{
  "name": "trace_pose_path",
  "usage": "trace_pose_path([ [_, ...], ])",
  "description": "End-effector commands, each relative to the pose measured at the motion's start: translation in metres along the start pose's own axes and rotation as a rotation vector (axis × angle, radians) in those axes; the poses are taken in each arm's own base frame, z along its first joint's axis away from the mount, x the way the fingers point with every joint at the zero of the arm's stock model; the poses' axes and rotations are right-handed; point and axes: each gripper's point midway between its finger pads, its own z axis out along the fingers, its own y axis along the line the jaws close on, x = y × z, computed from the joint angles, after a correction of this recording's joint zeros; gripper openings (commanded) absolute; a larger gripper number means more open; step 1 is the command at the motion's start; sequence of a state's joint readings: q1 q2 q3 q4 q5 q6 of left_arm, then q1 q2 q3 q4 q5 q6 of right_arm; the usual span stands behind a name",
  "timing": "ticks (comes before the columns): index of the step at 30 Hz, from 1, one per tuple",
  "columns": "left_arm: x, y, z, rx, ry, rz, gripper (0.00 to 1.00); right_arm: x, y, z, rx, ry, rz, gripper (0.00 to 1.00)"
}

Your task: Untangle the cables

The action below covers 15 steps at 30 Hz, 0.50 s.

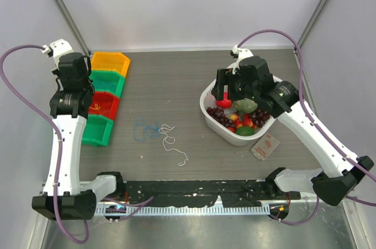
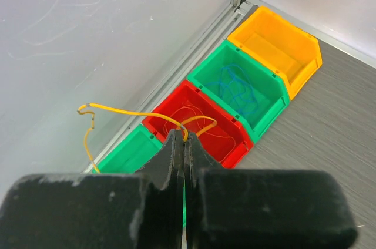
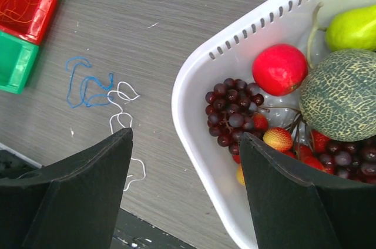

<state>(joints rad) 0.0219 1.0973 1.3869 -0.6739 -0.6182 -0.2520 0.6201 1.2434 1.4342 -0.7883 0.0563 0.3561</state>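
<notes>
Black fingers of the left gripper [image 2: 183, 138] are pressed together on an orange-tan wire [image 2: 129, 111], directly above the red bin [image 2: 234, 154], where loops of the same colour lie. From the pinch the free end arcs left toward the wall and then droops, so a straight descent looks enough to drop it in. The right gripper [image 3: 185, 140] hangs spread and empty over the rim of the white basket [image 3: 200, 67]. On the table [image 1: 194, 73] a blue cable [image 1: 145, 130] and a white cable [image 1: 171, 141] touch, roughly midway between the arms. The white strand trails toward the near edge.
</notes>
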Motion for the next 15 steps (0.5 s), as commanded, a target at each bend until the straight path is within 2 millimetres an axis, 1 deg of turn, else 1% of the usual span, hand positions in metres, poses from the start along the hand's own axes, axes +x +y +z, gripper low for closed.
trace_pose_path([
  [1,-0.024,0.000,0.008,-0.015,-0.076,-0.037,0.00,-0.015,-0.006,-0.007,0.038,-0.069,-0.057,0.78],
  [3,-0.023,-0.001,0.014,-0.021,-0.066,-0.033,0.00,-0.016,-0.006,-0.004,0.043,-0.069,-0.067,0.78],
  [5,-0.023,0.005,0.014,-0.055,-0.048,-0.033,0.00,-0.016,-0.005,-0.001,0.040,-0.063,-0.081,0.78],
  [7,-0.016,0.019,0.011,-0.129,-0.019,-0.015,0.00,-0.015,-0.005,0.000,0.043,-0.061,-0.096,0.78],
  [10,-0.007,0.036,0.002,-0.183,-0.011,0.002,0.00,-0.014,-0.004,-0.001,0.048,-0.063,-0.119,0.78],
  [13,0.004,0.044,-0.003,-0.198,-0.012,0.006,0.00,-0.013,0.001,0.000,0.036,-0.060,-0.140,0.78],
  [15,0.010,0.046,-0.001,-0.200,-0.013,-0.002,0.00,-0.012,0.003,0.001,0.034,-0.057,-0.154,0.78],
])
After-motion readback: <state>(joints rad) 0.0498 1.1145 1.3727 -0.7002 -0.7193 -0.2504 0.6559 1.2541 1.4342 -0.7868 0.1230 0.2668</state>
